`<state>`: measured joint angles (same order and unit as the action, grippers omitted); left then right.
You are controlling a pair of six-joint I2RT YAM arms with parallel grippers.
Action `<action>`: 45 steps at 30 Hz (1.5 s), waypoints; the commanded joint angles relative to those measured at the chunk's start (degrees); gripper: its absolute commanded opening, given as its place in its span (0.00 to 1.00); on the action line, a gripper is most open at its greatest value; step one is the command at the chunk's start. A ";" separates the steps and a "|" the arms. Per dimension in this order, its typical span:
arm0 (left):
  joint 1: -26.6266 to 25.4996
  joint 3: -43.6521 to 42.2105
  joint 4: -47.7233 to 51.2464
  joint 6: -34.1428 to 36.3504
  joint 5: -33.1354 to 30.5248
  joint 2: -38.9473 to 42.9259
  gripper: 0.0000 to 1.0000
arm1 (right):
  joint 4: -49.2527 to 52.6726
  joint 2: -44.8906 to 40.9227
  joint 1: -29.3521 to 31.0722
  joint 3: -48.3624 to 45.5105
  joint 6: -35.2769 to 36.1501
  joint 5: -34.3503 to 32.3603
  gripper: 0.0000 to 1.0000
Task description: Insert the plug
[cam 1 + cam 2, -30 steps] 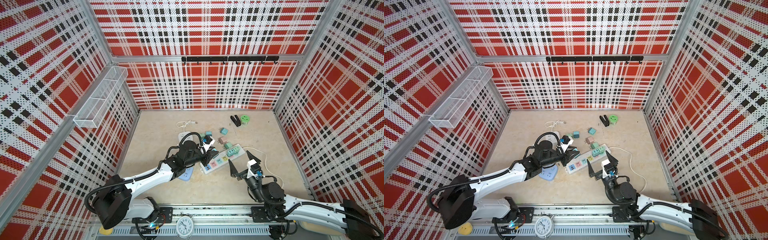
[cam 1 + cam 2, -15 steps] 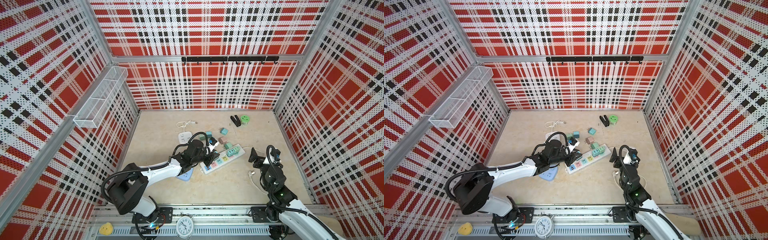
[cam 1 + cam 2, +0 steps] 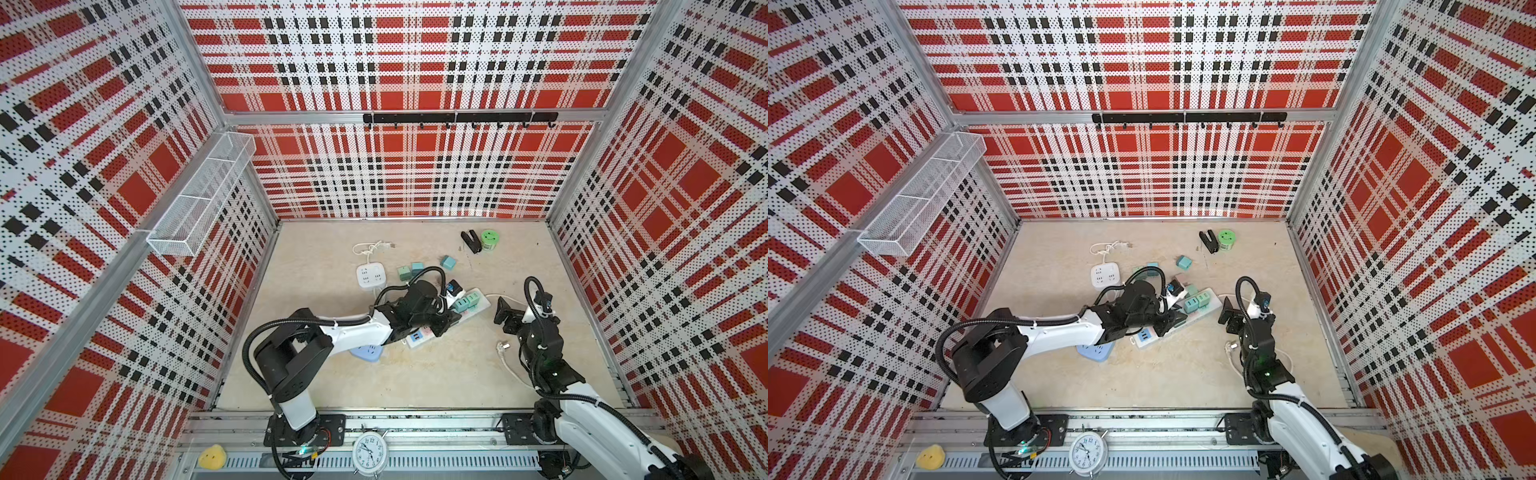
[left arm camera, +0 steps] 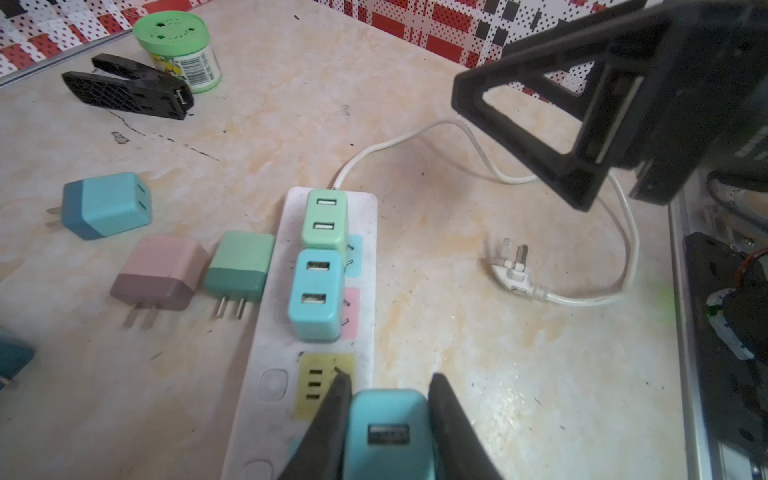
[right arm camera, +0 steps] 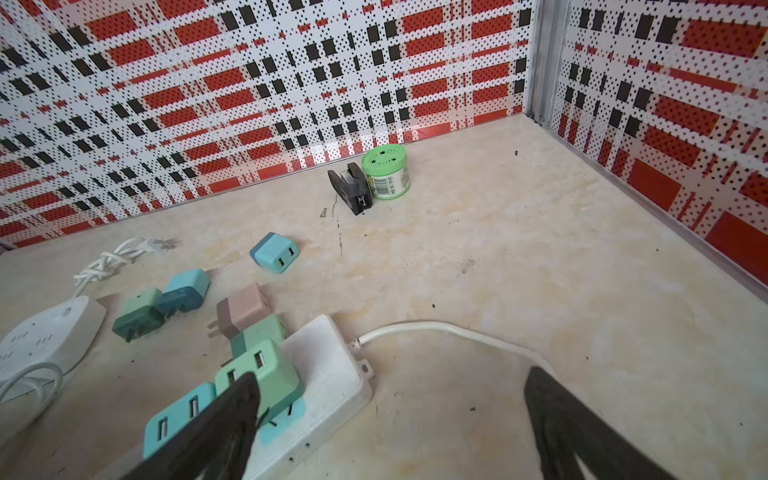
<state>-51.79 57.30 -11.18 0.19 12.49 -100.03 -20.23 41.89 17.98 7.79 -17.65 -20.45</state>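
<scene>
My left gripper (image 4: 388, 384) is shut on a light blue plug (image 4: 388, 432), its USB port facing the camera. It hangs over the white power strip (image 4: 270, 332), just short of the yellow socket patch (image 4: 320, 386). A green plug (image 4: 324, 220) and a blue plug (image 4: 316, 295) sit in the strip further along. In both top views the left gripper (image 3: 446, 326) (image 3: 1169, 324) covers the strip's middle (image 3: 478, 309). My right gripper (image 5: 392, 376) (image 3: 509, 318) is open and empty, just off the strip's cord end.
Loose blue (image 4: 106, 205), pink (image 4: 160, 272) and green (image 4: 241, 266) plugs lie beside the strip. The strip's cord and wall plug (image 4: 513, 274) curl near the right arm. A green tin (image 4: 178, 50) and a black clip (image 4: 129, 87) stand at the back; a white socket cube (image 3: 370, 275) lies left.
The left gripper has shifted right along the strip with the plug. The right arm has come down and swung right, its open gripper now by the strip's cord end.
</scene>
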 commanded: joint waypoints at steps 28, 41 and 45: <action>1.18 7.24 2.01 1.92 -6.38 -9.11 0.00 | -4.45 0.23 -0.13 -0.84 -0.45 3.53 1.00; 0.73 8.80 4.59 3.30 -6.08 -9.90 0.00 | -4.37 0.63 -0.14 -0.59 -0.42 3.64 1.00; 0.55 8.09 2.32 3.11 -3.49 -10.40 0.00 | -4.34 0.64 -0.14 -0.59 -0.50 3.66 1.00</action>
<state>-50.57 65.19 -8.01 3.09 6.68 -109.14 -22.13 42.70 17.96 7.25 -17.67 -17.08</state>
